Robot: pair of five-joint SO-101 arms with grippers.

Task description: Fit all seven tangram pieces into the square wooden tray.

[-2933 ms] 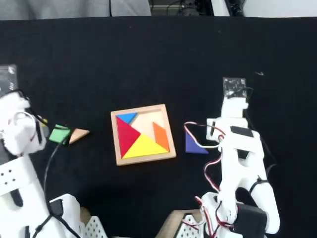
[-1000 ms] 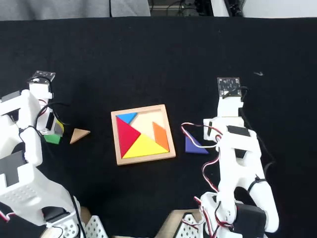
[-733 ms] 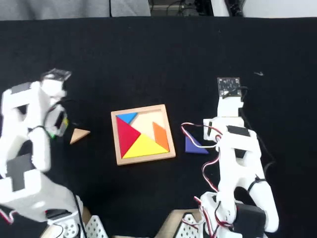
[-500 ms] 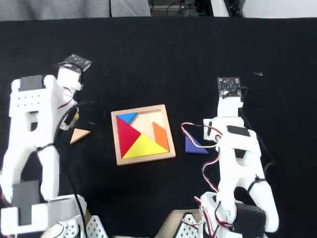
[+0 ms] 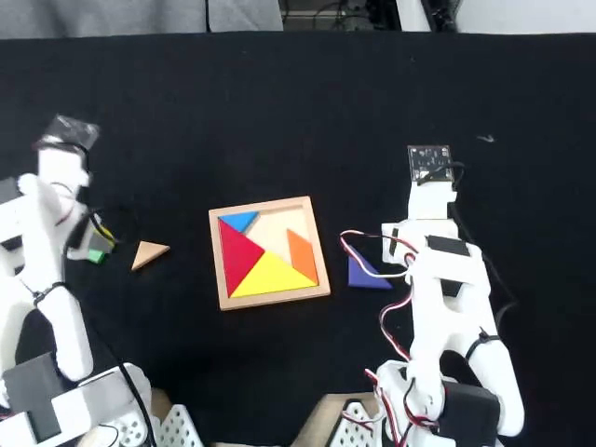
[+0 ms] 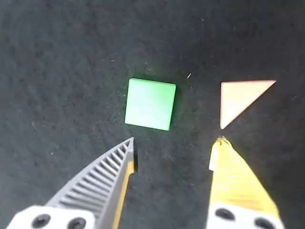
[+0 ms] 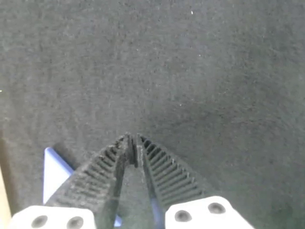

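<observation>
The square wooden tray [image 5: 223,300] lies mid-table and holds a blue triangle [image 5: 239,221], a red triangle [image 5: 237,254], a yellow triangle [image 5: 272,275] and an orange piece [image 5: 302,253]. A green square [image 6: 150,104] and a tan triangle [image 6: 240,99] lie on the black cloth to the tray's left. My left gripper [image 6: 175,143] hangs open just short of them, with nothing between its fingers. A purple triangle [image 5: 365,273] lies just to the right of the tray, partly under the right arm. My right gripper [image 7: 131,141] is shut and empty, close beside that purple triangle [image 7: 55,174].
Black cloth covers the whole table. The left arm [image 5: 42,251] stands at the left edge and partly hides the green square [image 5: 96,254]. The right arm [image 5: 442,279] and its cables rise at the right front. The tan triangle [image 5: 147,253] lies between the left arm and the tray.
The left arm swung down and around over the left side and now hangs above the green square, which has shifted slightly left of the tan triangle. The right arm has barely moved.
</observation>
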